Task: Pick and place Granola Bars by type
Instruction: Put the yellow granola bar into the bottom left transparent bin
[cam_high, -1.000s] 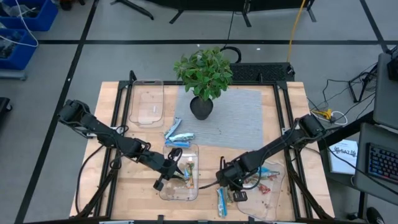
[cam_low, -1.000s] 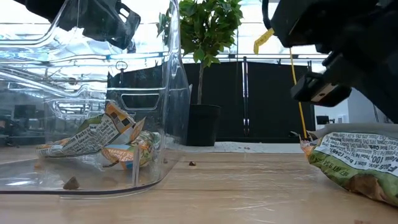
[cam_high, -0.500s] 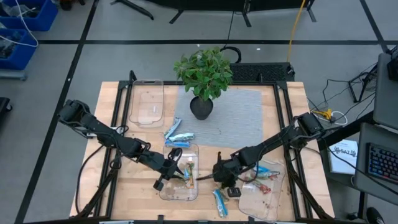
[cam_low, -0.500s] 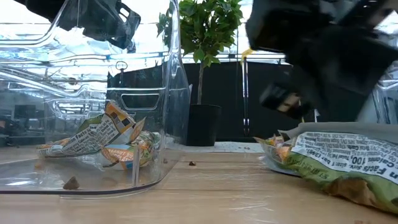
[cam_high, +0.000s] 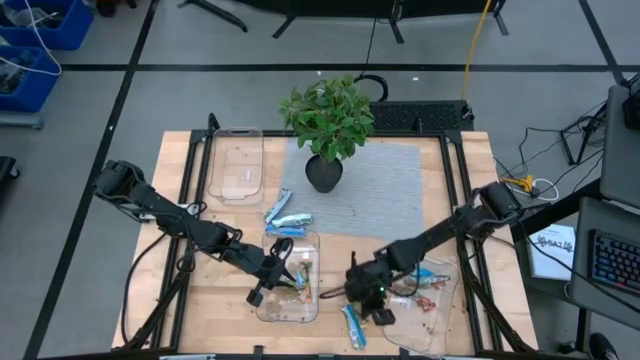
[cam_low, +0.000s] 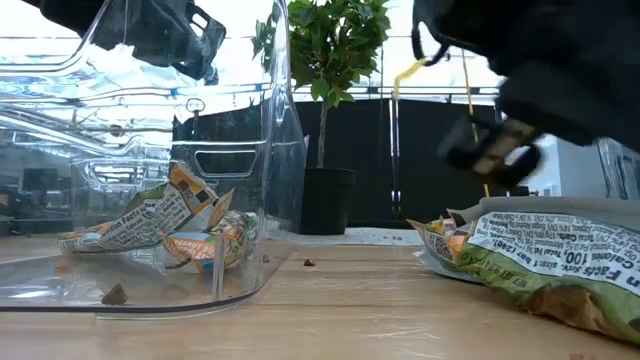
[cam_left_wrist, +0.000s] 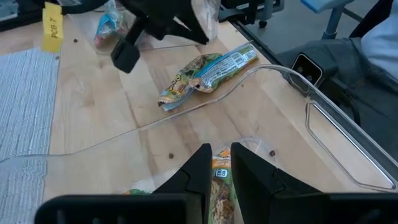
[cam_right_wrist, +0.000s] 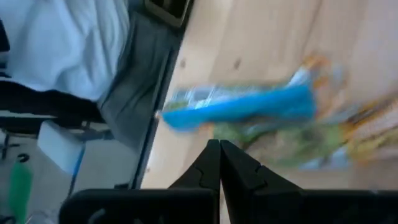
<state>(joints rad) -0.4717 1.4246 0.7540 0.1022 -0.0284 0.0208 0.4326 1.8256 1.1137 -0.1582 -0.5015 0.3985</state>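
A clear tray (cam_high: 268, 310) in the middle holds green-yellow-orange granola bars (cam_low: 160, 225). My left gripper (cam_left_wrist: 219, 163) hovers above them with only a narrow gap between its fingers, through which the wrappers below show. It holds nothing. One green-yellow bar with a blue stripe (cam_high: 352, 325) lies flat on the wood near the front edge. My right gripper (cam_right_wrist: 219, 149) is shut, slanting down just above and beside that bar (cam_low: 550, 255). Blue-white bars (cam_high: 285, 215) lie on the table beyond the middle tray. Red-blue bars (cam_high: 425, 280) lie in the right tray (cam_high: 435, 325).
An empty clear tray (cam_high: 235, 165) stands at the far left. A potted plant (cam_high: 328, 125) sits on a grey mat (cam_high: 390, 190) at the back. A granola bar lies on the wood between the middle and right trays. A person sits beyond the table's front edge.
My right gripper has swung a little toward the table's left edge and tipped further down, staying shut. The green-yellow bar on the wood has slid toward the left and turned slightly. It now lies still.
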